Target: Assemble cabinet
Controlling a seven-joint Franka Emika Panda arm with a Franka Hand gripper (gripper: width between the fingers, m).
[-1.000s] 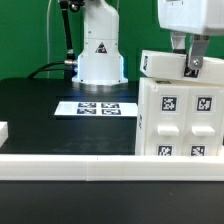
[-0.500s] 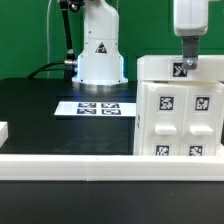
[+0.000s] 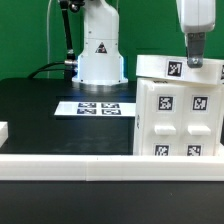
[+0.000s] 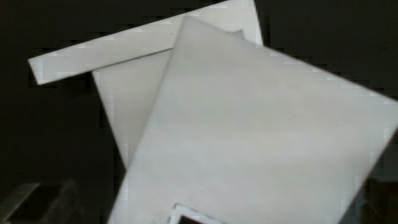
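Observation:
The cabinet (image 3: 180, 118) is a large white box with square marker tags on its small front panels. It stands at the exterior view's right, behind the front rail. A flat white top panel (image 3: 160, 68) with tags lies on it, slightly skewed. My gripper (image 3: 195, 60) comes down from above and is open over this panel's right part. In the wrist view the white panel (image 4: 249, 130) fills most of the picture, with an edge of the cabinet (image 4: 98, 60) behind it. My fingertips are barely visible in the dark corners.
The marker board (image 3: 97, 107) lies flat on the black table in front of the robot base (image 3: 100, 50). A long white border rail (image 3: 70, 163) runs along the front. A small white block (image 3: 3, 131) sits at the exterior view's left edge.
My wrist has turned and the top panel has turned with it. One of its tags has shifted toward the exterior view's left and the panel now sits skewed on the cabinet.

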